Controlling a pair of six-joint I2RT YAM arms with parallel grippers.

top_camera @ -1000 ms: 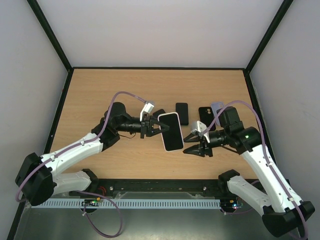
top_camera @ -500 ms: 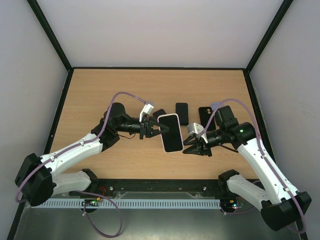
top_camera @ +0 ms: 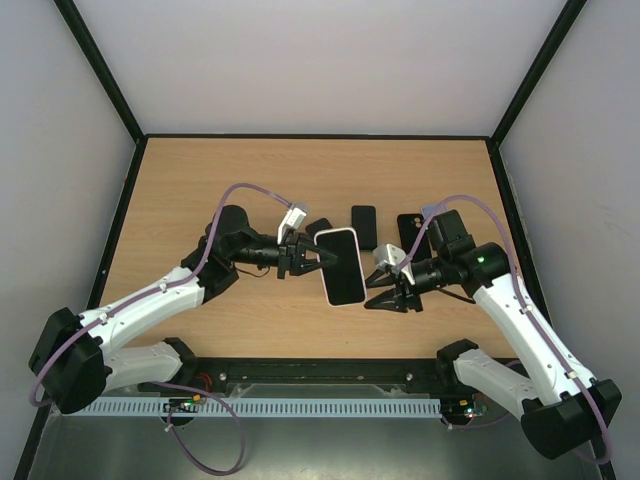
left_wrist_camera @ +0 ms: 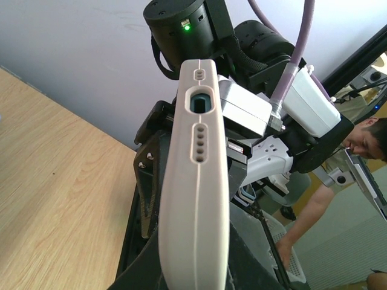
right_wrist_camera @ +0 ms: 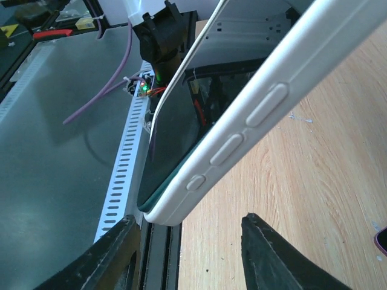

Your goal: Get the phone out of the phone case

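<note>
A phone with a dark screen sits in a pale pinkish-white case. My left gripper is shut on the case's left end and holds it above the table, tilted. In the left wrist view the case's bottom edge, with its port and speaker holes, fills the middle between my fingers. My right gripper is open just right of the case's near corner, apart from it. In the right wrist view the case's button side slants above my open fingers.
On the table behind the held phone lie a small black phone, a black case with camera holes, a purple item by the right arm and a dark object. The black front rail runs along the near edge.
My right gripper has stayed by the held phone's near right corner. The left gripper and phone have barely moved.
</note>
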